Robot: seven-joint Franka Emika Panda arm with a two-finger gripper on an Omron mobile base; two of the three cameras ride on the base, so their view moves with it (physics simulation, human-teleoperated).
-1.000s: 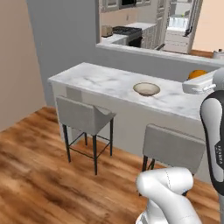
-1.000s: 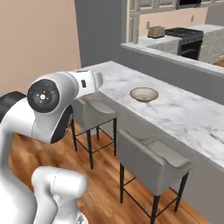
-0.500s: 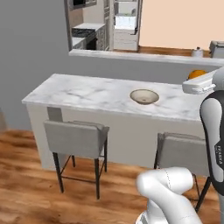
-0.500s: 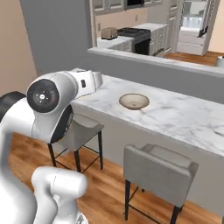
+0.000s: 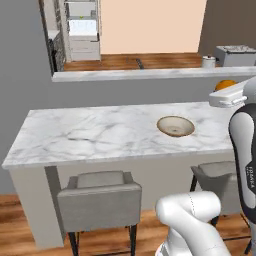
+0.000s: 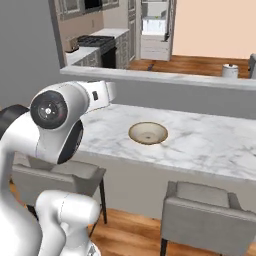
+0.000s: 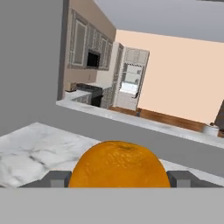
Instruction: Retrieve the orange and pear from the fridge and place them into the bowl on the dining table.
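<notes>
**Orange in my grip, bowl on the counter ahead**

Orange (image 7: pixel 119 165) fills the lower middle of my hand view, seated between my two dark fingertips (image 7: pixel 57 178) — one shows at each side of the fruit, pressed against it. So my end effector (image 7: pixel 119 177) is pinching the orange, jaws held wide by its girth. In the left base view a sliver of the same fruit (image 5: pixel 225 85) peeks above the white hand at the right edge, up over the far right end of the counter.

The dining table (image 5: pixel 90 132), my white, grey-veined marble counter, runs across in front of me. The bowl (image 5: pixel 175 126) sits on it — tan outside, cream inside, nothing in it — well apart from the orange. In the right base view the bowl (image 6: pixel 148 133) lies near the middle of the marble top, just beyond my arm.

Grey stools (image 5: pixel 100 197) are tucked under the near edge. Past the higher marble ledge (image 5: pixel 150 74), the fridge (image 5: pixel 82 27) stands far back in the kitchen, door open.
</notes>
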